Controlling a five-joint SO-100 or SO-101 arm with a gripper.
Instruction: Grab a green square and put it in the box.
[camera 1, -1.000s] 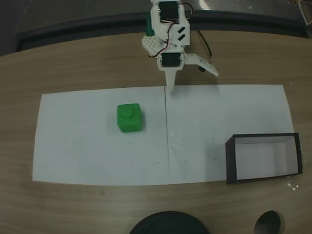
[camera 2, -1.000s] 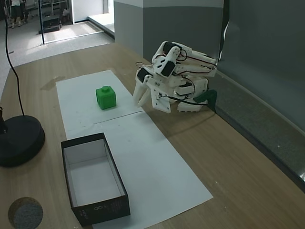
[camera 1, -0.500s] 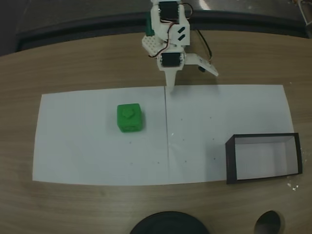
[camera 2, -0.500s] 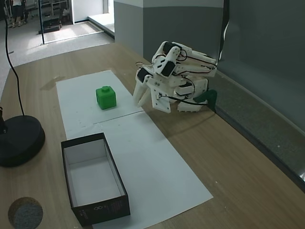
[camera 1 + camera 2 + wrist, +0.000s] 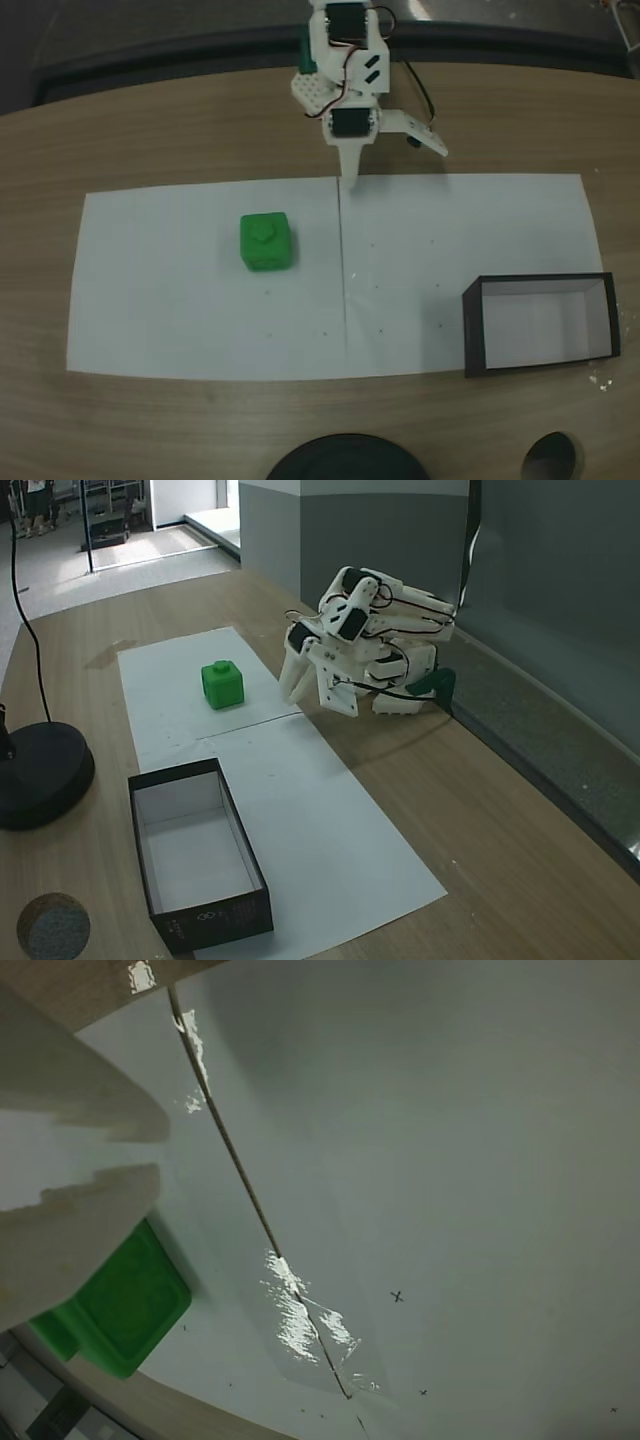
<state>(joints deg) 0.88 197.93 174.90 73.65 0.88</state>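
Note:
The green square (image 5: 266, 242) sits alone on the left half of the white paper, knob up; it also shows on the paper's far part (image 5: 223, 684). In the wrist view the green square (image 5: 125, 1305) lies at the lower left, partly behind a finger. The box (image 5: 540, 281) stands empty at the paper's right end, near the table front (image 5: 215, 915). My gripper (image 5: 350, 180) hangs tip-down from the folded arm at the paper's back edge, well apart from the square (image 5: 290, 692). Its fingers nearly touch, shut with nothing between them (image 5: 160, 1150).
White paper sheets (image 5: 200, 320) cover the middle of the wooden table, with a seam down the centre. A round black disc (image 5: 345, 460) sits at the front edge, and a round hole (image 5: 552, 458) lies beside it. A dark ledge runs behind the arm.

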